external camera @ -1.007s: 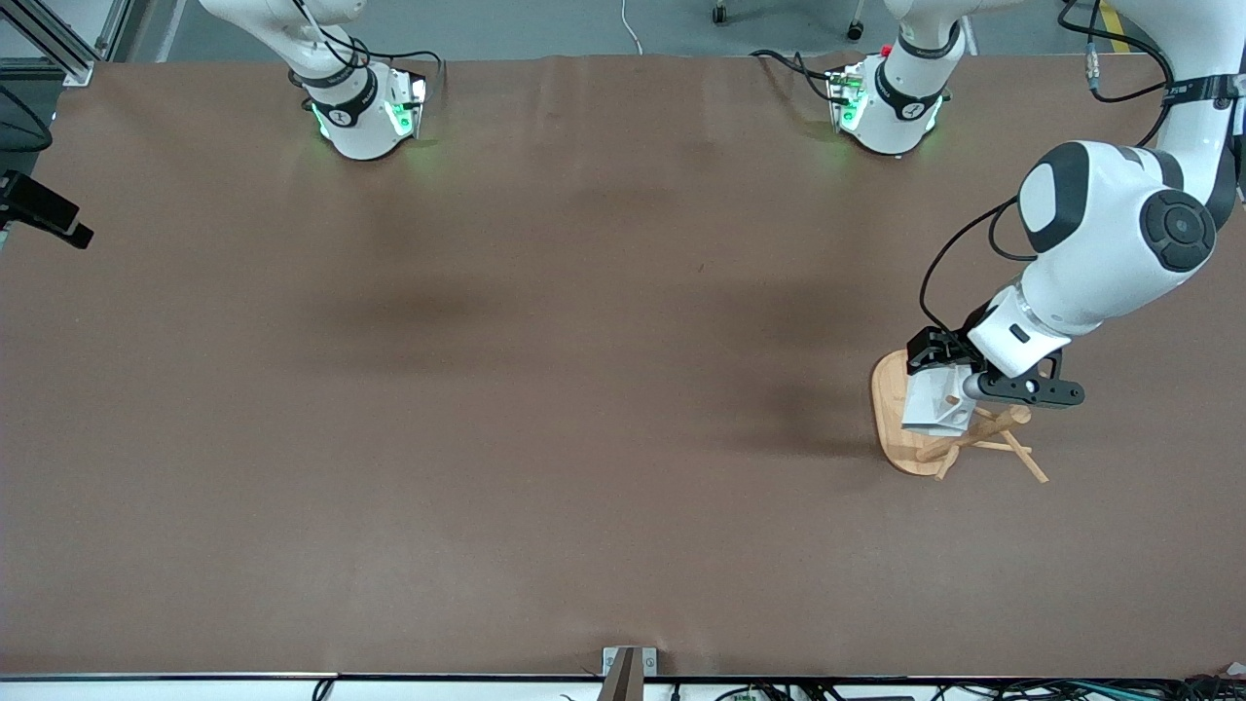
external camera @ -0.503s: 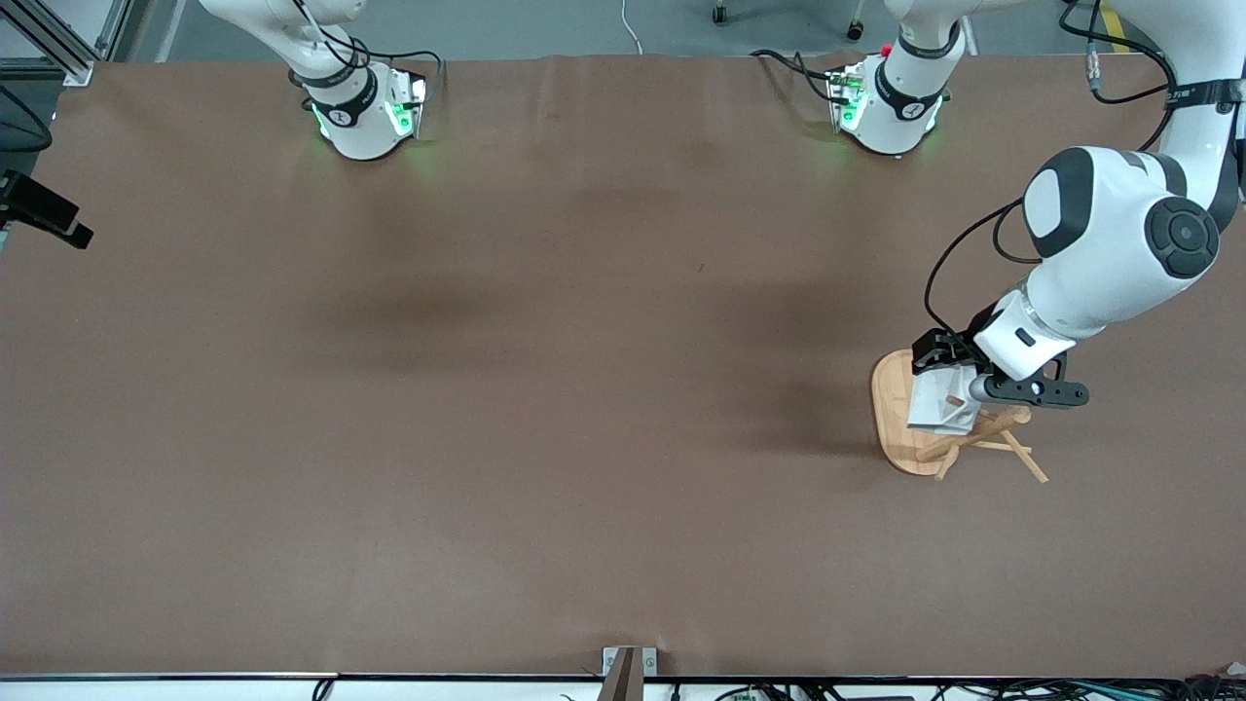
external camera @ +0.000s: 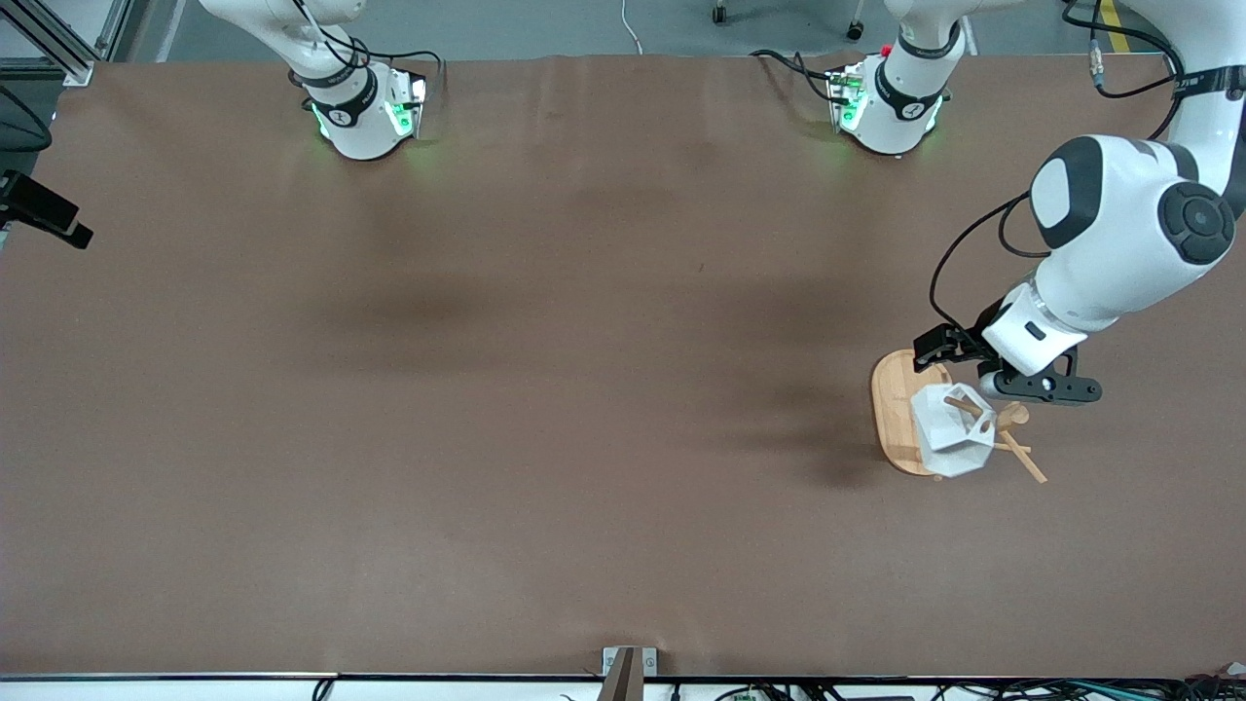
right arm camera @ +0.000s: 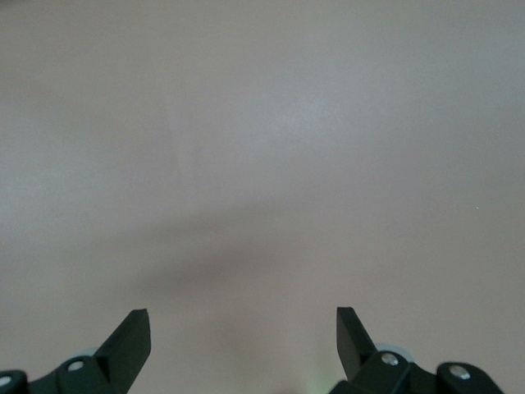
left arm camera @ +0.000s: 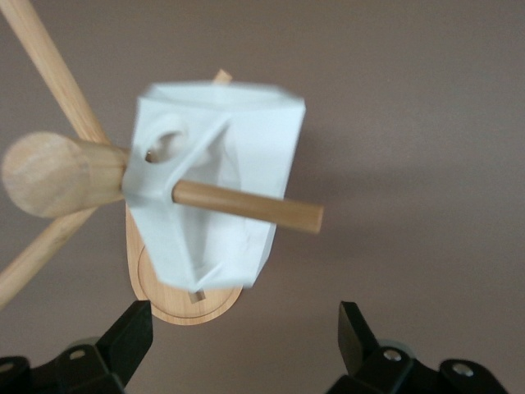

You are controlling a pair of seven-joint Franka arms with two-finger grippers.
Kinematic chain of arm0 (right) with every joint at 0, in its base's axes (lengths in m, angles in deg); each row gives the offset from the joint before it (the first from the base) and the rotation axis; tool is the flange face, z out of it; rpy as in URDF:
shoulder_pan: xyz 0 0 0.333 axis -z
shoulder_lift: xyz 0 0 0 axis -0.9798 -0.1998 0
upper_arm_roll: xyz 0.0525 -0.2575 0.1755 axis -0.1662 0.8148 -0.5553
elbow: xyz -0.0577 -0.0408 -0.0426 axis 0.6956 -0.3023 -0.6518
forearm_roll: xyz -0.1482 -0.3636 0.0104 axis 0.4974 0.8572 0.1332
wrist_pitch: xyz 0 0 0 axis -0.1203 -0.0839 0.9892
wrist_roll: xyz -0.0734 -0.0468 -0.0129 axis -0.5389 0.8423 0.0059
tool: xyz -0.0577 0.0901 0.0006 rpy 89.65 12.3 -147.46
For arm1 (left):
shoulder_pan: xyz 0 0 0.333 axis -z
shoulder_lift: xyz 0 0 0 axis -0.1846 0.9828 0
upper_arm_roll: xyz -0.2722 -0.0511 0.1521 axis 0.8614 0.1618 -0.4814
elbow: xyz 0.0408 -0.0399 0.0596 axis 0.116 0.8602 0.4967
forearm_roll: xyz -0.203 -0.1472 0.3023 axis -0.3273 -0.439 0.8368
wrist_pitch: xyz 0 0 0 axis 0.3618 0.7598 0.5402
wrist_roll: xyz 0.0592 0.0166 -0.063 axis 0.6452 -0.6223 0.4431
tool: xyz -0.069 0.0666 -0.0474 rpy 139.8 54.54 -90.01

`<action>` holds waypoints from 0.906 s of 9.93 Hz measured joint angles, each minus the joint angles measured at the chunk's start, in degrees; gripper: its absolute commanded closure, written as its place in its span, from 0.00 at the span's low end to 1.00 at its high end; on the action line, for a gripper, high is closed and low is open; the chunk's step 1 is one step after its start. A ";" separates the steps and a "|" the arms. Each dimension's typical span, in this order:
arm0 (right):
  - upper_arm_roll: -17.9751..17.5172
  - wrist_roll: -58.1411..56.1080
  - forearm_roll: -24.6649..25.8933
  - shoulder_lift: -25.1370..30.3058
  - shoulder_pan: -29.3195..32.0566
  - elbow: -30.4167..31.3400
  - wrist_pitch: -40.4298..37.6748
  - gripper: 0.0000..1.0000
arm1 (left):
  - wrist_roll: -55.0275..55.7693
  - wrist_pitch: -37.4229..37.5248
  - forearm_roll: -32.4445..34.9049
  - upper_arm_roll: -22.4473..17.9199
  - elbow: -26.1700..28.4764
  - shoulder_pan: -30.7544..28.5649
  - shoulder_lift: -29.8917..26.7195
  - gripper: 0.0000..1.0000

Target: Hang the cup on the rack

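- Front view: The left end effector [external camera: 959,362] was up over the rack [external camera: 894,414], at the left arm's end of the tabletop [external camera: 545,389]. Its fingers were apart and held nothing. Just under it, the cup [external camera: 952,429] hung on a peg [external camera: 964,402] of the rack, over the oval base. The right arm waited, and only the tip of its end effector showed at the left edge.
- Left wrist view: The two black fingers [left arm camera: 130,332] stood wide open, with a gap between them and the cup [left arm camera: 221,193]. A peg [left arm camera: 246,204] went through the large opening in the cup's handle, next to the post's round top [left arm camera: 45,174]. The cup looked blurry, so it may have been swinging.
- The cup looked small, light, hard and smooth. It might chip if it fell. The flat sides or the blocky handle looked like good spots to hold.
- Right wrist view: The right end effector [right arm camera: 242,336] was open and empty, over bare tabletop [right arm camera: 262,148].
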 measured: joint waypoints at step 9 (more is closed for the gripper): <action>0.01 0.00 0.00 0.00 0.01 -0.05 0.00 0.00 | 3.06 25.39 6.94 -4.37 -19.18 2.97 -8.47 0.00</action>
